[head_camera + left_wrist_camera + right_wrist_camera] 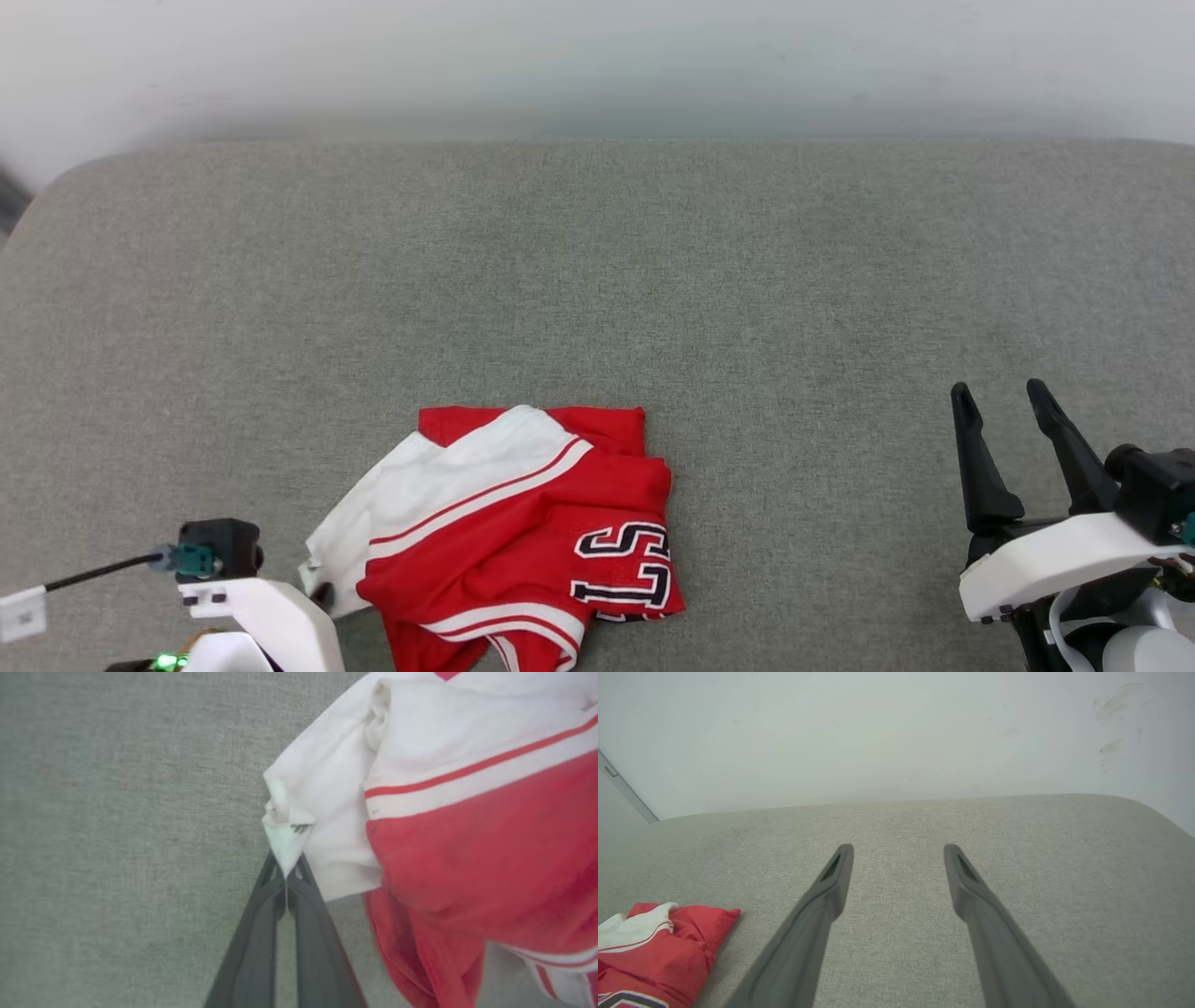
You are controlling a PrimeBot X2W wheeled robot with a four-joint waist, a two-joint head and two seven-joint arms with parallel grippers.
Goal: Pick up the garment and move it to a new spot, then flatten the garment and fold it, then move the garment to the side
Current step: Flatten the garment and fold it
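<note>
Pinching a white sleeve corner of the one garment (pixel 523 532), the left gripper (pixel 286 877) is reaching in low, jaws clamped on cloth. The right gripper (pixel 999 390) is hovering well apart, fingers spread wide. The garment is lying crumpled on the grey cushion (pixel 597 261).

The right gripper (pixel 999 394) has two long, dark grey fingers (pixel 976 467) that become thin toward the tips, each with a narrow slot near its end. They come out of a rounded white shell (pixel 1055 551) next to a black block (pixel 1158 485). The left gripper (pixel 286 873) has the same dark fingers, a white housing (pixel 280 616), a black box (pixel 219 546), a teal connector (pixel 194 560), a thin black cable (pixel 103 571) with a white tag (pixel 21 614), and a small green light (pixel 168 663).
</note>
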